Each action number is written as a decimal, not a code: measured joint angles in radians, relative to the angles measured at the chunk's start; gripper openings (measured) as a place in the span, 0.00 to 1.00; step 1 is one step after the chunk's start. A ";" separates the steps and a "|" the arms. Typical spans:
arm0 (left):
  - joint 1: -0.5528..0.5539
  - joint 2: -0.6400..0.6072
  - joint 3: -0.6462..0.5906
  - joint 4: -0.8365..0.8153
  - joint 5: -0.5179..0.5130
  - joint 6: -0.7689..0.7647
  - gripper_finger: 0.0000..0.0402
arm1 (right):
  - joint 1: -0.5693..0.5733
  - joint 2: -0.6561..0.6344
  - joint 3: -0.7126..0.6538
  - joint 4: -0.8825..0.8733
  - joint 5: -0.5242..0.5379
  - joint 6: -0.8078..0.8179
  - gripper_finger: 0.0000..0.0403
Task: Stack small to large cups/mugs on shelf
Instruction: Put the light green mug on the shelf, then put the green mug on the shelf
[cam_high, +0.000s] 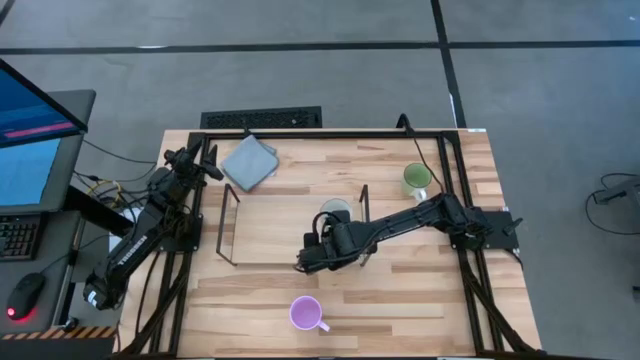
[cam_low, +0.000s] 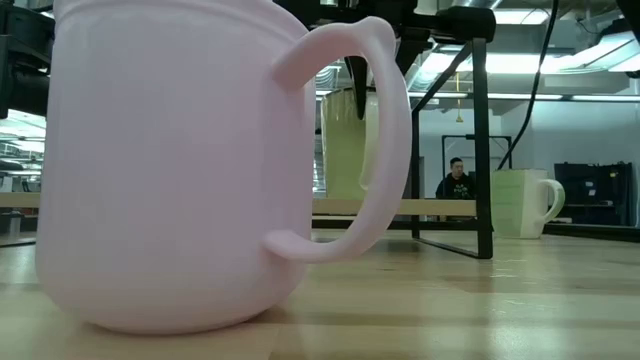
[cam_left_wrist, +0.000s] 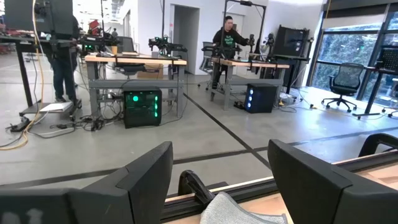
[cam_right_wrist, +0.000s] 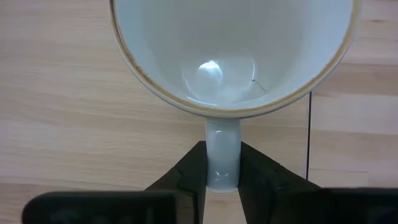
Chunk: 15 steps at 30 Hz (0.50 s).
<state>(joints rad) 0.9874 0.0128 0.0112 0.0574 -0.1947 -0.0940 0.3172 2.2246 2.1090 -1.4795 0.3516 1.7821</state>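
Now the right fingers (cam_right_wrist: 222, 163) pinch the cream mug's (cam_right_wrist: 231, 56) handle at the shelf's right end; next, set it inside. Left fingers (cam_left_wrist: 217, 180), spread, wait at the desk's left edge

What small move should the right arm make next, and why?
Probably carry the cream mug a little further over the shelf and lower it. The right gripper is shut on the mug's handle, and the high view shows the mug at the shelf's right end. The purple mug and green mug stand on the table; the left gripper waits, open.
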 joint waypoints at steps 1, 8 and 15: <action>0.000 0.000 0.000 0.000 0.000 0.000 0.63 | -0.001 0.000 0.000 -0.001 -0.003 0.000 0.26; 0.000 0.000 0.000 0.000 0.000 0.000 0.63 | 0.001 0.001 0.000 0.000 0.008 -0.007 0.39; 0.000 0.000 0.000 0.001 0.000 0.000 0.63 | 0.001 0.001 -0.001 0.000 0.009 -0.009 0.52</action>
<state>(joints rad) 0.9871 0.0128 0.0111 0.0582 -0.1947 -0.0940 0.3180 2.2257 2.1082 -1.4799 0.3603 1.7729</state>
